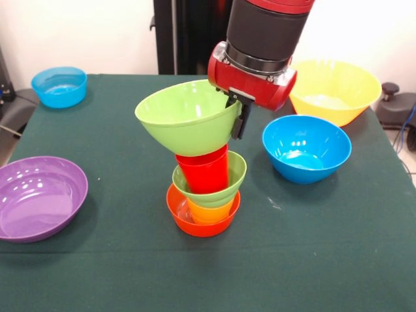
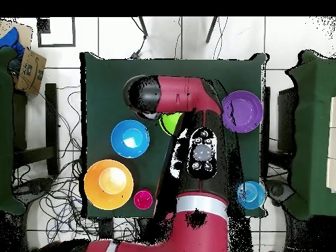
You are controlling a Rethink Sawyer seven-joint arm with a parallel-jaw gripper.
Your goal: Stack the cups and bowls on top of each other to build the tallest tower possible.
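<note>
Centrally on the dark green surface (image 1: 117,260), the claw (image 1: 239,117) grips a large glossy green plastic bowl (image 1: 185,117), tilted atop the tower (image 1: 207,192); a medium blue plastic bowl (image 1: 305,148) sits at 3 o'clock, a wide purple plastic bowl (image 1: 40,196) at 9.

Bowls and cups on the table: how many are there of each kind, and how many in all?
Bowls: 7 (orange bowl, small green bowl, large green bowl, small blue bowl, bigger blue bowl, yellow bowl, purple bowl)
Cups: 3 (yellow-orange cup, red cup, pink cup)
Total: 10
</note>
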